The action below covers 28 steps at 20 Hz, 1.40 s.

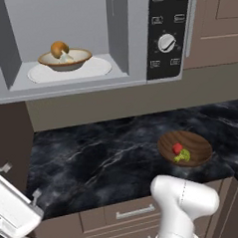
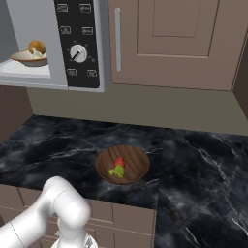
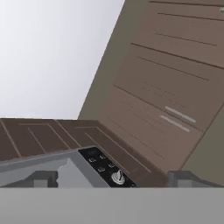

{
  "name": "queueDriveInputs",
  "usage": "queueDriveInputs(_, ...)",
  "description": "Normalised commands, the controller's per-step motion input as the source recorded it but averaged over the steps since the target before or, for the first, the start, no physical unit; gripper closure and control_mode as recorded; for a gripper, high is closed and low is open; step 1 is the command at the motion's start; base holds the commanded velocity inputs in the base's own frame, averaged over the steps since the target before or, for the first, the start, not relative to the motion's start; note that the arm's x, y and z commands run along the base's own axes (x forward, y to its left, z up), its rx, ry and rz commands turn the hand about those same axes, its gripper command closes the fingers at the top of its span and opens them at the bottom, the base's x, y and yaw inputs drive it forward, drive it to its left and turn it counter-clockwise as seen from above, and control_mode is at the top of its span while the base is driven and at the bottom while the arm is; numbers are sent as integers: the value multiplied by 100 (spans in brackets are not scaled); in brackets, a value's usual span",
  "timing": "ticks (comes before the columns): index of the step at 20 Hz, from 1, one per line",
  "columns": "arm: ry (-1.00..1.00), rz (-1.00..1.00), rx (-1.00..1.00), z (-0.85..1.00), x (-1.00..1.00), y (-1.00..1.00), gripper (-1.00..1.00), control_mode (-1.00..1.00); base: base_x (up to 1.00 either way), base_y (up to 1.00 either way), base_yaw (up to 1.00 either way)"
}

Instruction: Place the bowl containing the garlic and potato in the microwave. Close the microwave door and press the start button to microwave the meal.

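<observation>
The microwave (image 1: 136,35) stands open above the counter. On its white turntable (image 1: 95,68) sits the tan bowl (image 1: 80,57), holding the orange-brown potato (image 1: 59,48) and the pale garlic (image 1: 65,57). From the other side the bowl (image 2: 26,58) is at the far left. The black panel (image 1: 168,30) carries a white dial (image 1: 166,42) and small buttons; which is the start button I cannot tell. The microwave door is out of view. My gripper (image 3: 113,178) is open and empty, low and left of the microwave, looking up at the panel (image 3: 103,166). It is at the lower left (image 1: 20,183).
A dark wooden bowl (image 1: 185,148) with red and green food sits on the black marble counter (image 1: 93,157). Brown cabinets (image 2: 174,43) with a vertical handle (image 2: 117,38) stand right of the microwave. Drawers (image 1: 131,212) run under the counter edge.
</observation>
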Motion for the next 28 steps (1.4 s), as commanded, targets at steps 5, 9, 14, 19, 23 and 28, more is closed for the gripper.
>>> queueDriveInputs(5, 0, -13, -1, 0, 2, 34, -100, -100, 0, 0, 0)
queueDriveInputs(9, 0, -13, -1, 0, 7, 33, -100, -100, 0, 0, 0)
queueDriveInputs(14, 0, -12, 0, 0, 1, 34, -100, -100, 0, 0, 0)
queueDriveInputs(19, 0, -11, 0, 9, -3, 30, -100, -100, 0, 0, 0)
queueDriveInputs(23, 0, -6, 0, 9, -41, 20, -100, -100, 0, 0, 0)
queueDriveInputs(28, 0, -7, 0, 18, -36, 18, -100, -100, 0, 0, 0)
